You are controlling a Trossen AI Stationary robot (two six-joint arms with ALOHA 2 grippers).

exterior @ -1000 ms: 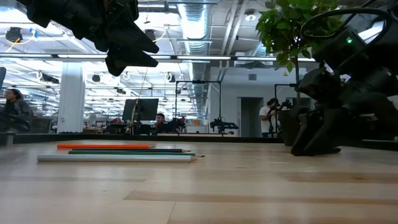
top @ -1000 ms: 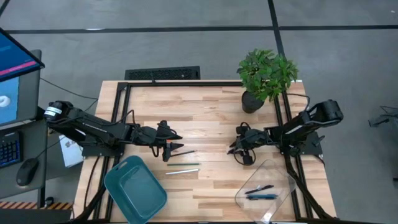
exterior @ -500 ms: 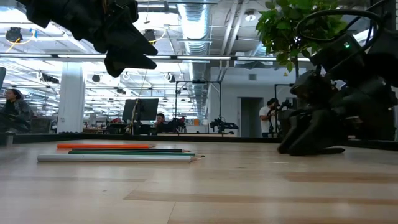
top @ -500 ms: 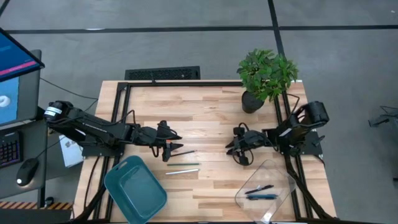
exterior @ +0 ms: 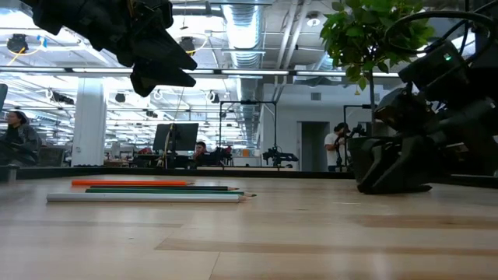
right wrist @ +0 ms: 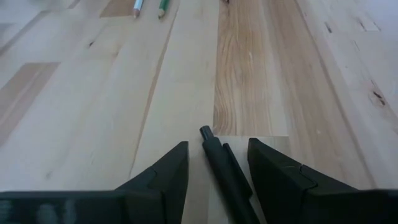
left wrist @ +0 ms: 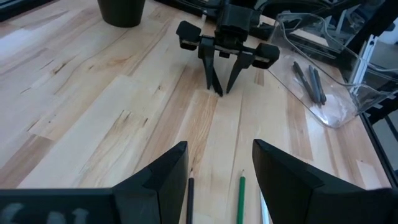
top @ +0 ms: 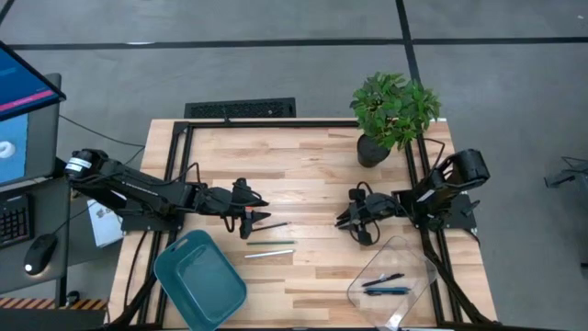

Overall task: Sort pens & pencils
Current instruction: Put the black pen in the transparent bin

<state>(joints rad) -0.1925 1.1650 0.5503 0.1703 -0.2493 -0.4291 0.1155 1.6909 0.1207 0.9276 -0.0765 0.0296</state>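
High view shows the right gripper (top: 347,221) shifted slightly back right, jaws spread around a black pen (right wrist: 225,171), unclenched; left gripper (top: 260,219) waits, spread, over pencils (top: 269,246).

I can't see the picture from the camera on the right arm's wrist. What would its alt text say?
A black pen lies on the pale wooden table between the right gripper's two open dark fingers, its clicker end pointing away from the camera. Farther off at the picture's edge show the ends of two pencils, one pale and one green.
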